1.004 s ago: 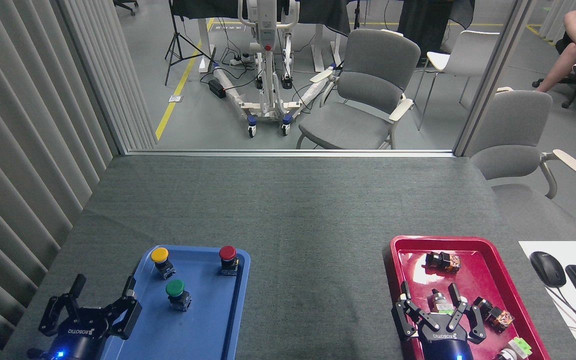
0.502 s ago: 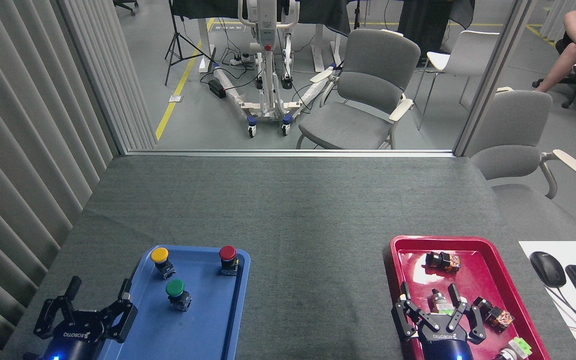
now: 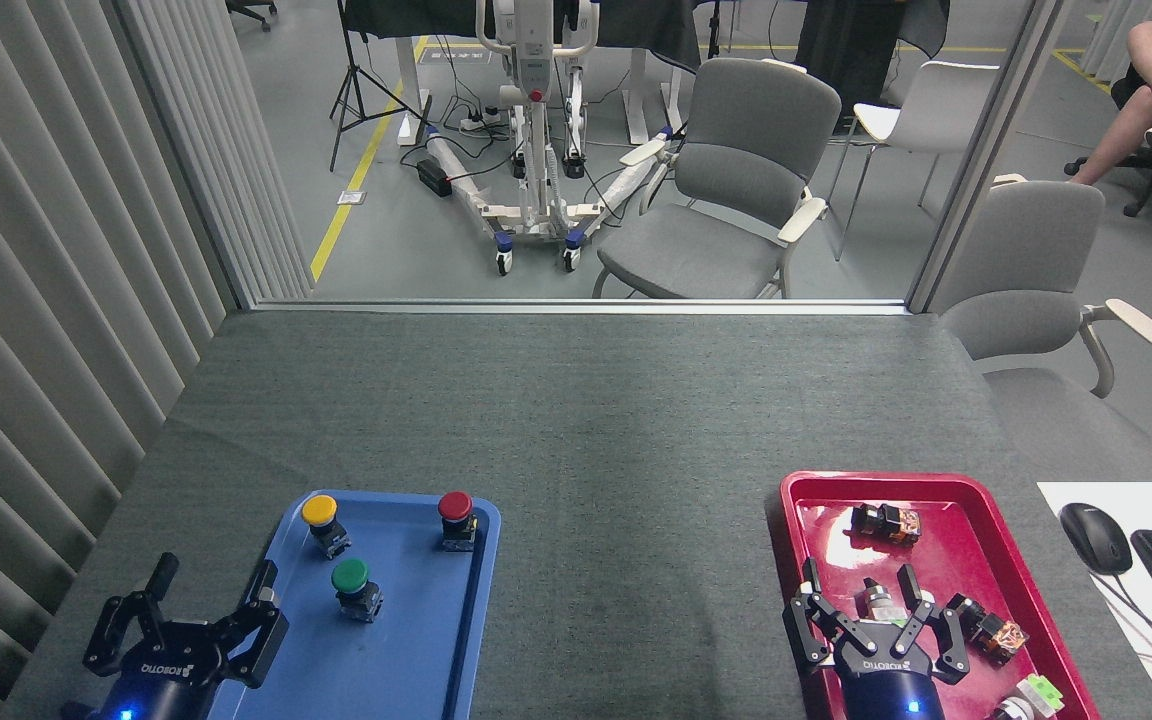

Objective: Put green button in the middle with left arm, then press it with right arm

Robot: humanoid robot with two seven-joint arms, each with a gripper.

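Three push buttons (image 3: 350,587) in the left tray (image 3: 416,650), small parts (image 3: 886,522) in the right tray (image 3: 966,560), bare tabletop (image 3: 626,500) between

A dark-green cap (image 3: 349,575) is being shown on a black base, beside yellow (image 3: 319,509) and red (image 3: 454,504) caps, on a blue tray (image 3: 426,640). A red tray (image 3: 946,487) is being seen opposite. Dark grey felt (image 3: 586,440) is being presented between. Black grippers (image 3: 204,625) (image 3: 876,625) are being lit blue.

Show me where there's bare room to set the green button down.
Bare tabletop between the blue tray and red tray, and all beyond them. The red tray is crowded with parts; the green button sits in the blue tray.
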